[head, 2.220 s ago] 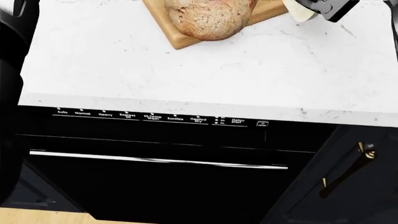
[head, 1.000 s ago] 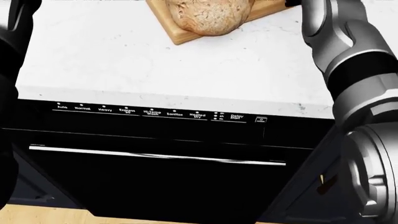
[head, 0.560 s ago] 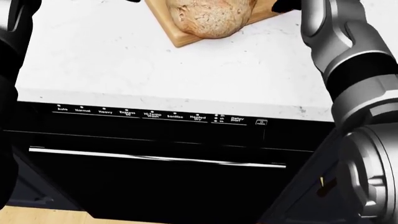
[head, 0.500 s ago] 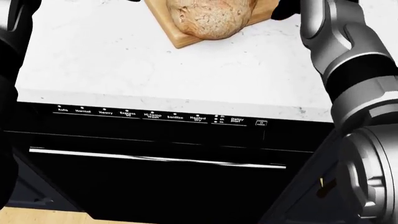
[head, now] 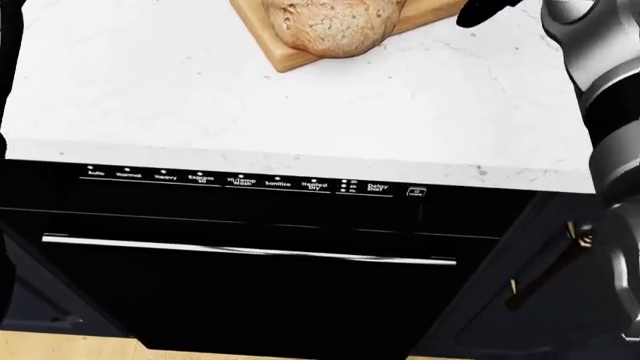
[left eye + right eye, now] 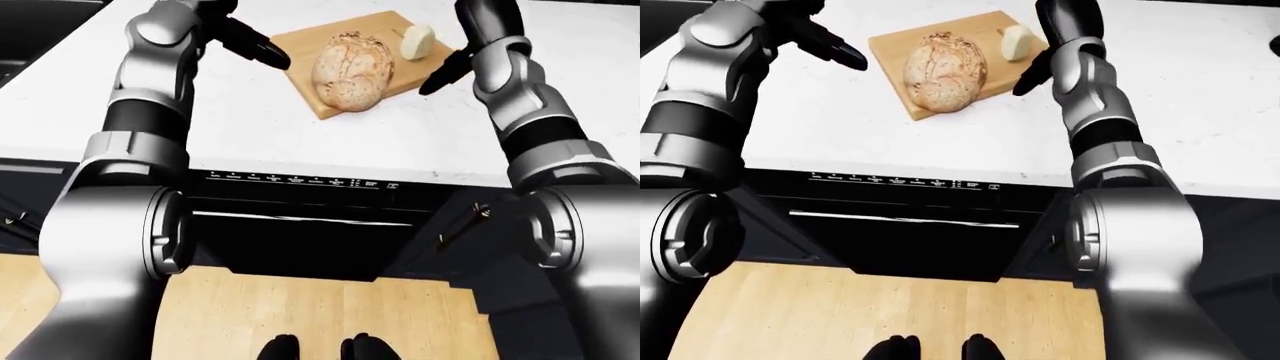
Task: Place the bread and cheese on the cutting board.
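Note:
A round brown bread loaf [image 6: 352,71] lies on the wooden cutting board [image 6: 325,31] on the white counter. A pale wedge of cheese [image 6: 417,41] rests on the board's right corner, next to the loaf. My right hand [image 6: 443,73] hangs open just right of the board, below the cheese and apart from it, holding nothing. My left hand [image 6: 258,46] is open too, its dark fingers stretched toward the board's left edge. The head view shows only the loaf's lower part [image 5: 330,26] and the right hand's fingers [image 5: 480,11].
The white marble counter [image 6: 250,120] runs across all views. Below it is a black dishwasher [image 5: 250,255] with a long bar handle. A dark cabinet with a brass handle [image 6: 460,225] stands to its right. Wooden floor and my feet [image 6: 320,349] show at the bottom.
The cheese, held off the board's right side 2.2 s ago, now lies on the board. My right arm has since swung across and drawn off toward the right edge of the head view.

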Controlling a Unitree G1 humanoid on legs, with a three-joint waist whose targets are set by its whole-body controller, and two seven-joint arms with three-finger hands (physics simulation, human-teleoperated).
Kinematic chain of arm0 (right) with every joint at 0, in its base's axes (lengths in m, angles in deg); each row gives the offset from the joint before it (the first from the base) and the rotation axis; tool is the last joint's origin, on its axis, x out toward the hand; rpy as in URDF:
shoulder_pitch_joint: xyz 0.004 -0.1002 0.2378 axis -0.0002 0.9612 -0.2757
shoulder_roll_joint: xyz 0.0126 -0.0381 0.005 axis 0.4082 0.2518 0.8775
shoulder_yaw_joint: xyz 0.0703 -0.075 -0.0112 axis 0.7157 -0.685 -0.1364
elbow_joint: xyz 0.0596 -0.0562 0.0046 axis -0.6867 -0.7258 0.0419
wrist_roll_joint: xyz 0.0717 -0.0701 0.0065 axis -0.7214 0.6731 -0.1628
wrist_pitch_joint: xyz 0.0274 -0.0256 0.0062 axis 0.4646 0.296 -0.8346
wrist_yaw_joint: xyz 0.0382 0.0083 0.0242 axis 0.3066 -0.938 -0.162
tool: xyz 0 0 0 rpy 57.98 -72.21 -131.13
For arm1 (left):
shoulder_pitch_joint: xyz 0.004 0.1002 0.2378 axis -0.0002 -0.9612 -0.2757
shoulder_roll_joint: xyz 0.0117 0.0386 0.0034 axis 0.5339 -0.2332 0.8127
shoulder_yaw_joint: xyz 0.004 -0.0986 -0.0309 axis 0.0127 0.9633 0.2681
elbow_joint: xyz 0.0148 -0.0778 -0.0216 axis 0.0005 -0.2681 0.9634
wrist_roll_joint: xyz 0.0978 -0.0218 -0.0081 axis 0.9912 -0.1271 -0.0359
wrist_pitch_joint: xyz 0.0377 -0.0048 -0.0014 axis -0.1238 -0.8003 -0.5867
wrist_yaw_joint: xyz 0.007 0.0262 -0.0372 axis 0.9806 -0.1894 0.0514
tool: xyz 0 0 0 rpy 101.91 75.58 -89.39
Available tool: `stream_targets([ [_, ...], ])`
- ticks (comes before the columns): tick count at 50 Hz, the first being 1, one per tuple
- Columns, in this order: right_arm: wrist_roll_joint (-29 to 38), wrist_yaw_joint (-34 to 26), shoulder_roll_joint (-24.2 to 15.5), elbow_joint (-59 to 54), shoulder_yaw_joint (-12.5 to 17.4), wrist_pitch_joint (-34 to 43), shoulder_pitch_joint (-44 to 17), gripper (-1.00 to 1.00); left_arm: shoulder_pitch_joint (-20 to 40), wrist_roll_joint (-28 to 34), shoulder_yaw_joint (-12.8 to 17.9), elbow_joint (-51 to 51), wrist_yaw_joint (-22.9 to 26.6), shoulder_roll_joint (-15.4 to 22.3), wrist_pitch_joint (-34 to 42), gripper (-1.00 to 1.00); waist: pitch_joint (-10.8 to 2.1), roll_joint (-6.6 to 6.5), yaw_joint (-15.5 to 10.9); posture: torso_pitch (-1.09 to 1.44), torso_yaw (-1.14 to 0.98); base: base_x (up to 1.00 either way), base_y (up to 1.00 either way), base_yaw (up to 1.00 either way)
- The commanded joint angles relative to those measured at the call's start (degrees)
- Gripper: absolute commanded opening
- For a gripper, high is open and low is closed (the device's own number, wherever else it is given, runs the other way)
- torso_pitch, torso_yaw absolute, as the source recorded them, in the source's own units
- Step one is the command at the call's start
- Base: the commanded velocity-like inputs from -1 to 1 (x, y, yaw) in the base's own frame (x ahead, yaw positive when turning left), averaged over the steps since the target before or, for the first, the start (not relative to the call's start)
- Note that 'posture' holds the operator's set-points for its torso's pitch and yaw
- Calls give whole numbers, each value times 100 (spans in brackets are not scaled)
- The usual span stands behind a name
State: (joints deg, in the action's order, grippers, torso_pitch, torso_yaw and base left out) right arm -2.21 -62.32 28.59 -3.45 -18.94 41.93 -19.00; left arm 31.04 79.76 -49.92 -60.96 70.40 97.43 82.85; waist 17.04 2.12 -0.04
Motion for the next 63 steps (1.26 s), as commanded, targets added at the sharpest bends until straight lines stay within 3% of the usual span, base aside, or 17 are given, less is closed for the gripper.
stream_targets([
  [1, -263, -138, -96, 306, 5, -128, -183, 100, 156, -155, 35, 471, 79, 107, 51, 100, -268, -2, -5, 39, 0, 0, 0, 0],
  [4, -718, -508, -122, 630, 116, -166, -133, 100, -76, -341, 73, 1190, 194, 191, 463, 100, -270, -11, 8, 39, 0, 0, 0, 0],
  [9, -1330, -981, -132, 1698, 109, 97, 311, 100, -969, -718, 89, 3398, 309, 188, 1733, 100, -243, -43, 37, 39, 0, 0, 0, 0],
  [12, -1743, -1528, -58, 3290, 172, 698, 996, 100, -1701, -979, 143, 5186, 324, 158, 2760, 100, -245, -56, 45, 39, 0, 0, 0, 0],
  [20, -2436, -2452, 392, 7585, 278, 2716, 2843, 100, -2807, -1520, 307, 7846, -30, 135, 4196, 100, -240, -78, 22, 39, 0, 0, 0, 0],
  [23, -2499, -2584, 579, 8659, 203, 3167, 3346, 100, -3281, -1711, 354, 8901, -208, 87, 4601, 100, -265, -93, 24, 39, 0, 0, 0, 0],
  [26, -2590, -2622, 726, 9432, 180, 3531, 3631, 100, -3554, -2167, 594, 9783, -423, 33, 5191, 100, -283, -112, 37, 39, 0, 0, 0, 0],
  [34, -2832, -2331, 1169, 10533, 92, 3603, 4468, 100, -4527, -3473, 1116, 11134, -1344, 2, 5482, 100, -363, -179, 52, 39, 0, 0, 0, 0],
  [35, -3045, -1687, 1667, 10701, 16, 2817, 5497, 100, -5815, -3517, 1189, 11642, -1569, -645, 4655, 100, -379, -186, 56, 39, 0, 0, 0, 0],
  [39, -3232, -1370, 1723, 10737, -6, 2631, 5778, 100, -6438, -3920, 1112, 11759, -1902, -564, 4198, 100, -557, -209, 57, 39, 0, 0, 0, 0],
  [46, -3397, -1103, 1692, 10582, -16, 2634, 5585, 100, -6446, -4235, 1126, 11604, -2182, -348, 4011, 100, -507, -243, 36, 39, 0, 0, 0, 0],
  [53, -3558, -869, 1707, 10622, -15, 2422, 5657, 100, -6561, -4299, 1127, 11492, -2234, -367, 3820, 100, -589, -265, 26, 39, 0, 0, 0, 0],
  [63, -3702, -1017, 1834, 10983, -50, 2159, 6286, 100, -6658, -4309, 1079, 11481, -2253, -399, 3737, 100, -601, -265, 17, 39, 0, 0, 0, 0],
])
